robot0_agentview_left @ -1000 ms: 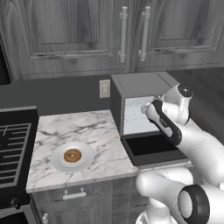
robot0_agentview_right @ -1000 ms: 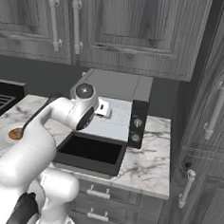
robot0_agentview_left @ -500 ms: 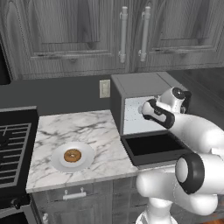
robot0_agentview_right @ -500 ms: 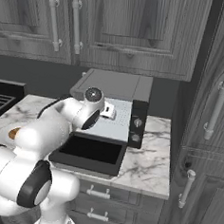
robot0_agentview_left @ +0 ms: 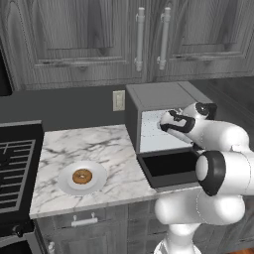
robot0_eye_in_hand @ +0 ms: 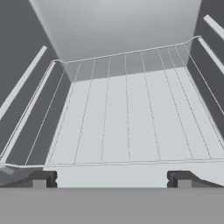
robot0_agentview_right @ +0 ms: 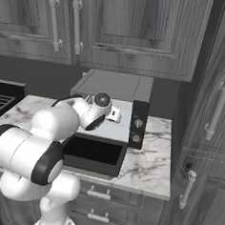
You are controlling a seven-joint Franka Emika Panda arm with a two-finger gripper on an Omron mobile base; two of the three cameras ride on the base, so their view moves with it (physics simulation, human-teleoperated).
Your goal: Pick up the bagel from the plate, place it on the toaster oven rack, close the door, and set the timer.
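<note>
The bagel (robot0_agentview_left: 82, 176), a small golden-brown ring, lies in the middle of the white plate (robot0_agentview_left: 66, 182) on the marble counter, well left of the arm. The dark toaster oven (robot0_agentview_left: 155, 94) stands with its door (robot0_agentview_left: 168, 168) dropped open and flat. My gripper (robot0_agentview_left: 164, 123) (robot0_agentview_right: 115, 114) is at the oven's mouth, pointing inside. In the hand view my gripper (robot0_eye_in_hand: 111, 177) is open with nothing between its fingertips (robot0_eye_in_hand: 43, 177). The pale toaster oven rack (robot0_eye_in_hand: 127, 118) stretches ahead of them, bare.
Black stove grates (robot0_agentview_left: 15, 168) lie left of the counter. Grey cabinet doors (robot0_agentview_left: 139, 39) hang above, with a wall outlet (robot0_agentview_left: 118, 100) beside the oven. Two knobs (robot0_agentview_right: 138, 122) sit on the oven's right panel. A tall cabinet (robot0_agentview_right: 214, 117) bounds the right side.
The hand has edged closer to the oven opening while the arm's elbow rose. The jaws stayed open; bagel and plate have not moved.
</note>
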